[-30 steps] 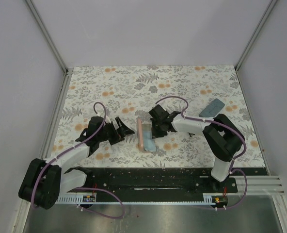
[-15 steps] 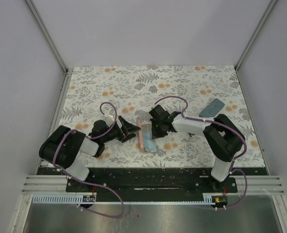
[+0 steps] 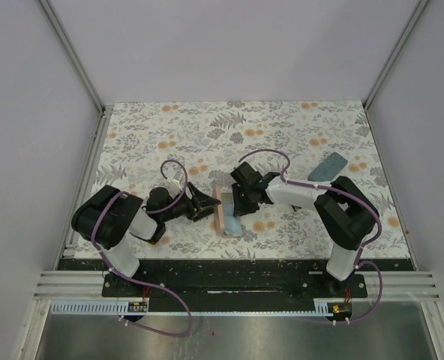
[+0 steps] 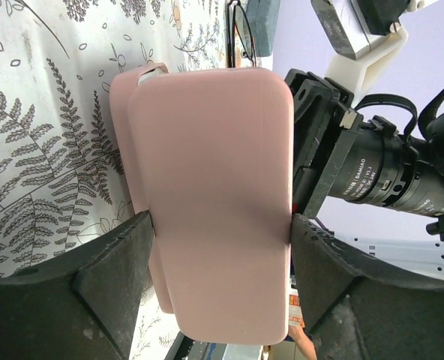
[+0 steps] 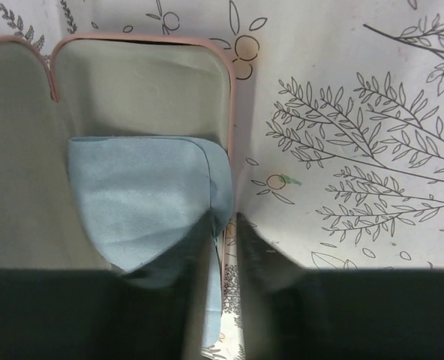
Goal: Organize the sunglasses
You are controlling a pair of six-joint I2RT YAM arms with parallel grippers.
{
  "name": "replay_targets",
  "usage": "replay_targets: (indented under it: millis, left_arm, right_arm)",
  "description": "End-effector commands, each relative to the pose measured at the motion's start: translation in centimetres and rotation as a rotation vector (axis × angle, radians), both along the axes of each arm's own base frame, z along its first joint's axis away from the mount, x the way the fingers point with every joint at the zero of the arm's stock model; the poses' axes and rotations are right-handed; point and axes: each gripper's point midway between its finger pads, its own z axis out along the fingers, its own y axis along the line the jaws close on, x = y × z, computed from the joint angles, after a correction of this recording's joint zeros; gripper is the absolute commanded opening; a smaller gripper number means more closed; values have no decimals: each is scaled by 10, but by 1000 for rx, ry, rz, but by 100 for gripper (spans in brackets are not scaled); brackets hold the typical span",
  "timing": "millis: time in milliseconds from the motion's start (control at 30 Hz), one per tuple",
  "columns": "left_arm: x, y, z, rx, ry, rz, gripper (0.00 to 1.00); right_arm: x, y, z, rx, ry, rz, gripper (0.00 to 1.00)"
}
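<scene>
Sunglasses with a thin black frame (image 4: 242,34) lie just beyond the pink oblong case (image 4: 214,187), mid-tabletop (image 3: 282,127). Left hand (image 4: 222,225) clasps the case wide; right hand (image 5: 222,229) stands narrow at its light blue cloth (image 5: 139,195), grip unclear.

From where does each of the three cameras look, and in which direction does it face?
Top: above and behind the arms, facing down at the table; both arms show.
Left wrist: faces the pink case between its fingers.
Right wrist: faces into the open case at a blue cloth; its fingers show.
All three share the pink case.
</scene>
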Motion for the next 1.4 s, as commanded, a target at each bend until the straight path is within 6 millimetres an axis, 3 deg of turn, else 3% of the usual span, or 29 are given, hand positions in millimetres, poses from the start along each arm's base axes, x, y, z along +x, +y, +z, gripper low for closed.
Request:
replay_targets:
  millis: [0,133,267,467,700,800,967,1233,1333,1367]
  left_arm:
    - [9,-8,28,-54,-130,-32,66]
    - [9,-8,24,-40,-126,-33,65]
    - [9,-8,22,-31,-128,-35,65]
    - [11,-8,21,-6,-132,-39,64]
    - [12,-9,23,14,-138,-51,61]
    - [13,-9,22,31,-137,-54,61]
    - [15,-8,22,47,-137,-54,60]
    - [17,-8,23,55,-140,-51,60]
    - [18,-9,23,53,-138,-53,60]
    - [18,-10,24,51,-141,-54,60]
  right_arm:
    - [7,10,25,42,-43,5,41]
    - [12,-4,45,29,-85,-23,52]
    - [25,-31,73,11,-160,-83,60]
    - [49,-114,93,-248,-292,-260,79]
    - [68,-180,90,-631,-313,-305,76]
    - [76,-185,83,-737,-288,-271,73]
    - [85,-177,64,-763,-250,-235,71]
    - [92,-188,28,-935,-191,-216,68]
    - [90,-192,12,-969,-166,-219,60]
    - [90,-196,9,-984,-165,-227,53]
